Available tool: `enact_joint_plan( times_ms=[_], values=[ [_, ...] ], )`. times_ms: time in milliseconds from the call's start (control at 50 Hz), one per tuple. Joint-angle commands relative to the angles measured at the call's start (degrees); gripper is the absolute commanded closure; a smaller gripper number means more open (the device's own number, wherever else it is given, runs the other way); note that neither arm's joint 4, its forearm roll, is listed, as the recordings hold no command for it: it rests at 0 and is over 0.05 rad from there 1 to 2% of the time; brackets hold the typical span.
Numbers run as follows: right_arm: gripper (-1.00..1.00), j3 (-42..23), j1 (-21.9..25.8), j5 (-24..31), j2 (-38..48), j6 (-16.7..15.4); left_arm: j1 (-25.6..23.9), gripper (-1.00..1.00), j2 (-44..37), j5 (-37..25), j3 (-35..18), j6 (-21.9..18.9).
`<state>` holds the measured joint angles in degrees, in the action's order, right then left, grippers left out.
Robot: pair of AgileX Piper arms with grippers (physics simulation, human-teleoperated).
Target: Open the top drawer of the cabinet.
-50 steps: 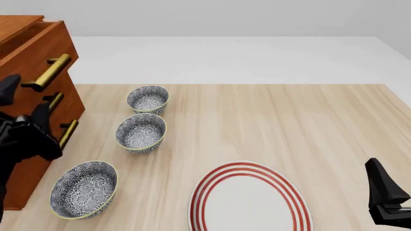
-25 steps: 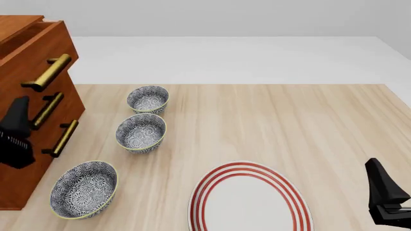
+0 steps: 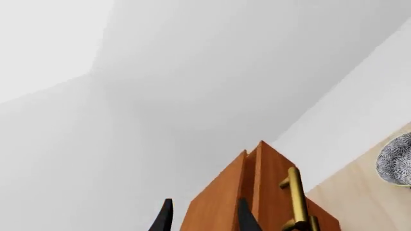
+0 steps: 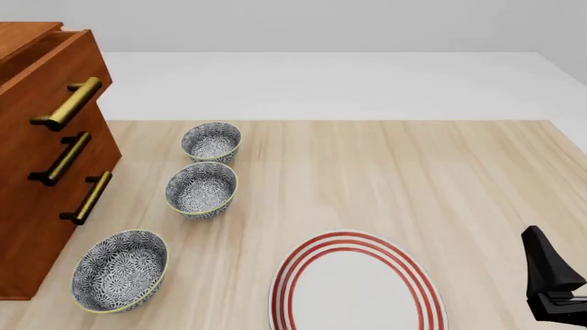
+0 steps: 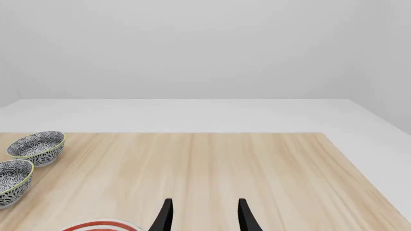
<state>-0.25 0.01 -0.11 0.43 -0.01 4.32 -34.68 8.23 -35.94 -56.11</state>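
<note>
The cabinet (image 4: pixel 41 172) stands at the far left of the bench (image 4: pixel 385 179), cut off by the picture's left edge so only its front and one side show. The top drawer (image 4: pixel 55 69) juts out a little past the two below it, brass handle (image 4: pixel 66 104) facing the bowls. The left tool (image 3: pixel 204 216) is out of the front view; its own camera shows two dark fingers (image 3: pixel 165 219) parted, nothing between them, the cabinet's upper corner just beyond. The right tool (image 5: pixel 204 216) sits low at the bench's near right corner, fingers apart and empty. Three patterned bowls (image 4: pixel 202 189) line up beside the cabinet; a red-ringed plate (image 4: pixel 358 289) is cropped at the near edge. No writing anywhere. Pale wood bench, white floor, plain grey walls.
</note>
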Motion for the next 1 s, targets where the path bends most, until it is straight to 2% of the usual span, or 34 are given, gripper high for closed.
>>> enact_joint_plan(
  times_ms=[20,120,160,180,200,220,240,300,320,360,420,440,460,480,500,520,540,560,580,600,720,740,860,900,940,1000],
  values=[
    [-1.0,0.0,-0.01,0.0,-0.02,0.01,0.5,-1.0,0.58,-14.46,-13.42,14.05],
    [-1.0,0.0,0.01,0.0,-0.01,0.0,1.39,-1.0,-0.52,-20.72,-17.88,19.64],
    [-1.0,0.0,0.0,0.0,0.0,0.0,0.34,-1.0,0.64,-21.1,-17.84,19.48],
    [-1.0,0.0,0.0,0.0,0.0,-0.01,1.03,-1.0,0.16,-22.39,-19.28,21.78],
    [-1.0,0.0,0.0,0.0,0.0,-0.01,1.03,-1.0,0.15,-22.41,-19.3,21.78],
    [-1.0,0.0,0.0,0.0,0.01,-0.01,2.39,-1.0,-1.56,-24.97,-22.49,25.7],
    [-1.0,0.0,-0.01,0.0,-0.01,0.01,2.35,-1.0,-1.57,-26.09,-23.62,26.83],
    [-1.0,0.0,0.0,0.0,0.0,-0.01,0.82,-1.0,-0.64,-28.37,-24.61,26.36],
    [-1.0,0.0,0.0,0.0,0.0,0.0,-1.62,-1.0,0.44,-30.29,-23.7,24.23],
    [-1.0,0.0,0.0,0.0,0.0,0.0,-1.67,-1.0,0.17,-32.97,-25.25,26.8],
    [-1.0,0.0,0.0,0.0,0.01,0.0,-1.93,-1.0,-0.59,-37.93,-27.16,28.48],
    [-1.0,0.0,-0.01,0.0,0.0,0.0,-1.9,-1.0,-1.21,-40.33,-28.57,30.46],
    [-1.0,0.0,0.0,0.0,0.0,-0.01,-2.45,-1.0,-0.56,-40.63,-28.49,29.77],
    [-1.0,0.0,0.0,0.0,-0.01,-0.01,-1.35,-1.0,-2.14,-42.36,-30.08,32.72],
    [-1.0,0.0,0.0,0.0,0.0,-0.01,-2.42,-1.0,-1.64,-43.01,-29.81,32.13],
    [-1.0,0.0,0.0,0.0,0.0,-0.01,-0.99,-1.0,-4.49,-45.04,-31.6,36.72],
    [-1.0,0.0,-0.01,0.0,0.0,0.0,-1.05,-1.0,-2.69,-43.37,-30.89,33.96],
    [-1.0,0.0,0.0,0.0,0.0,0.0,-0.8,-1.0,-5.61,-46.31,-32.39,38.61],
    [-1.0,0.0,-0.01,0.0,-0.02,0.0,0.0,-1.0,-4.93,-45.62,-32.97,38.96],
    [-1.0,0.0,-0.01,0.0,-0.02,0.0,0.41,-1.0,-6.33,-47.01,-33.71,41.1],
    [-1.0,0.0,-0.01,0.0,0.0,0.0,1.62,-1.0,-7.27,-47.95,-35.11,42.34],
    [-1.0,0.0,0.01,0.0,0.0,-0.01,1.62,-1.0,-7.84,-49.25,-35.72,43.96],
    [-1.0,0.0,0.0,0.0,0.01,-0.01,2.38,-1.0,-9.49,-51.14,-37.99,46.05],
    [-1.0,0.0,0.0,0.0,0.0,-0.01,2.82,-1.0,-10.86,-52.21,-39.68,48.46],
    [-1.0,0.0,-0.01,0.0,0.01,0.01,2.78,-1.0,-11.0,-52.29,-40.11,47.68],
    [-1.0,0.0,0.0,0.0,0.0,-0.01,2.8,-1.0,-12.26,-53.05,-40.71,50.28]
  ],
)
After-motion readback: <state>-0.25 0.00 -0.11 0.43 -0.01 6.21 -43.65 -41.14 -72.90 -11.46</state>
